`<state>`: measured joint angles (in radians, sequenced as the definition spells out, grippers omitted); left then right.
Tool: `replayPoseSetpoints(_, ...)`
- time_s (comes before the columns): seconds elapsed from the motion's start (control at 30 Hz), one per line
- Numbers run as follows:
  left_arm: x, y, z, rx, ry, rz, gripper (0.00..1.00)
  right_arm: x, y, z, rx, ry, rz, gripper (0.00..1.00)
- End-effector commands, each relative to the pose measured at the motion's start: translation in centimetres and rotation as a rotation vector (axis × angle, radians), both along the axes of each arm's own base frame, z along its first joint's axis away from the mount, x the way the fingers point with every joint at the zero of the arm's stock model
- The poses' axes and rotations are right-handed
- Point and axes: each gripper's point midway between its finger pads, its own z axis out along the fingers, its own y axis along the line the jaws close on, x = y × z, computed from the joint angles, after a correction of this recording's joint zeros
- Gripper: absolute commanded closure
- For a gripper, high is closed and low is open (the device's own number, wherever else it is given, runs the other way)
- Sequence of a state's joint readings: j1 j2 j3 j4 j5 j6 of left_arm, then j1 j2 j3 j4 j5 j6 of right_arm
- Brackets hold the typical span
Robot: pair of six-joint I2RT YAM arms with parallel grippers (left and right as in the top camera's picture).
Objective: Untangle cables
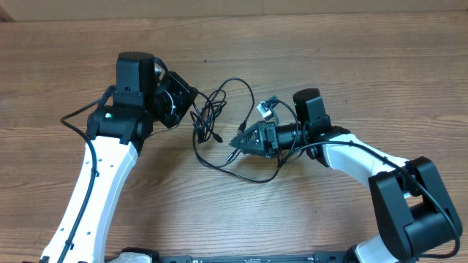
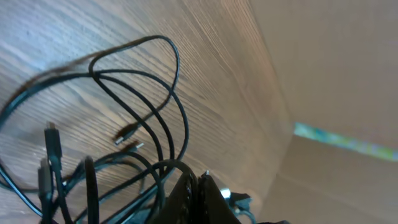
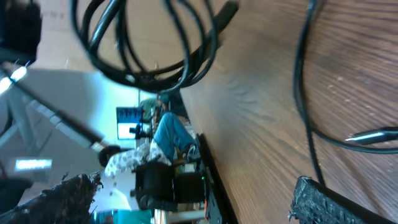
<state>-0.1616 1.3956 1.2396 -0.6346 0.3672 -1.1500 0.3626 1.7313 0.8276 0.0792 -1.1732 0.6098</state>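
Note:
The cables [image 1: 219, 124] are thin black cords hanging in tangled loops from my left gripper, above the wooden table between the two arms, with small plug ends showing. My left gripper [image 1: 189, 101] is at the left edge of the tangle. In the left wrist view its jaws [image 2: 199, 182] are pressed together with a cable loop [image 2: 155, 112] caught at their tip. My right gripper [image 1: 235, 142] sits at the right side of the tangle, low over the table. In the right wrist view its fingers [image 3: 193, 199] are spread wide with nothing between them, and cable loops [image 3: 149, 62] hang ahead of them.
The wooden table [image 1: 351, 66] stretches around both arms. The thicker black arm cable [image 1: 73, 117] runs along the left arm. The table's front edge [image 3: 205, 168] shows in the right wrist view, with room clutter beyond it.

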Motion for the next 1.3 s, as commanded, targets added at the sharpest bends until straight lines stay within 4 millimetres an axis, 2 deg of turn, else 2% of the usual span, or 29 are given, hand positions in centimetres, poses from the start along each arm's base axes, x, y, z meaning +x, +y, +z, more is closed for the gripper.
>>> replayPoseSetpoints(0.0, 0.2, -0.5, 1.2, -0.123, 0.052, 0.081, 0.96, 1.1, -0.1, -1.2, -0.063, 0.086, -0.09, 0.0)
replayPoseSetpoints(0.27, -0.1, -1.0, 1.4, -0.224, 0.124, 0.14, 0.96, 1.5, 0.1, -1.9, -0.114, 0.427, -0.238, 0.0)
replayPoseSetpoints(0.4, -0.2, -1.2, 1.5, -0.265, 0.155, 0.166, 0.96, 1.0, 1.2, -2.0, -0.131, 0.566, -0.28, 0.01)
replayPoseSetpoints(0.47, -0.3, -1.4, 1.5, -0.283, 0.167, 0.167, 0.96, 0.8, 2.1, -1.4, -0.115, 0.604, -0.278, 0.01)
replayPoseSetpoints(0.57, -0.4, -1.6, 1.6, -0.301, 0.179, 0.162, 0.96, 0.6, 3.8, 0.0, -0.07, 0.612, -0.264, 0.01)
replayPoseSetpoints(0.67, -0.6, -1.9, 1.7, -0.318, 0.189, 0.153, 0.95, 0.9, 5.1, 0.8, -0.042, 0.6, -0.291, 0.13)
replayPoseSetpoints(0.87, -1.2, -2.9, 2.2, -0.385, 0.232, 0.126, 0.96, 1.2, 6.1, 0.3, -0.059, 0.572, -0.355, 0.31)
replayPoseSetpoints(1.0, -1.7, -3.6, 2.6, -0.419, 0.25, 0.086, 0.95, 1.3, 6.6, -0.2, -0.077, 0.556, -0.397, 0.32)
replayPoseSetpoints(1.2, -2.0, -4.0, 2.8, -0.44, 0.262, 0.062, 0.96, 3.0, 6.5, -1.1, -0.095, 0.516, -0.538, 0.32)
replayPoseSetpoints(1.27, -2.1, -4.1, 2.9, -0.446, 0.265, 0.054, 0.95, 3.6, 6.3, -1.3, -0.101, 0.5, -0.581, 0.35)
